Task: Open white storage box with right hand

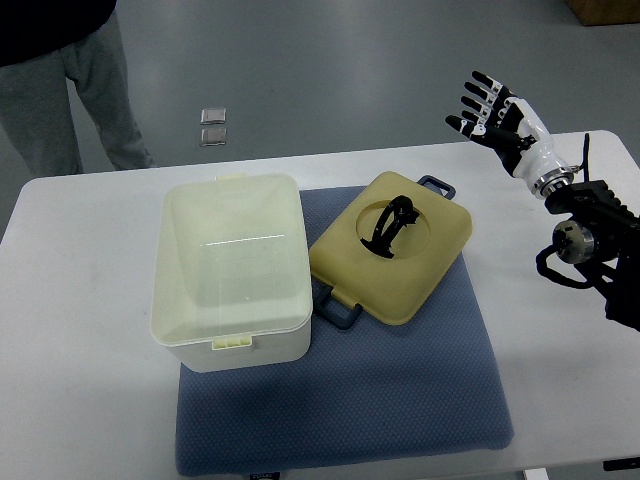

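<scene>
The white storage box (232, 270) stands on the left part of a blue mat (400, 390), its translucent lid closed flat with a clasp at the front edge. My right hand (492, 112) is raised at the far right of the table, well away from the box, fingers spread and holding nothing. Its arm comes in from the right edge. The left arm is out of view.
A yellow lid-like container (392, 248) with a black handle and grey clips lies on the mat right of the box, between the box and my hand. A person's legs (70, 90) stand beyond the white table's (80, 400) far left corner.
</scene>
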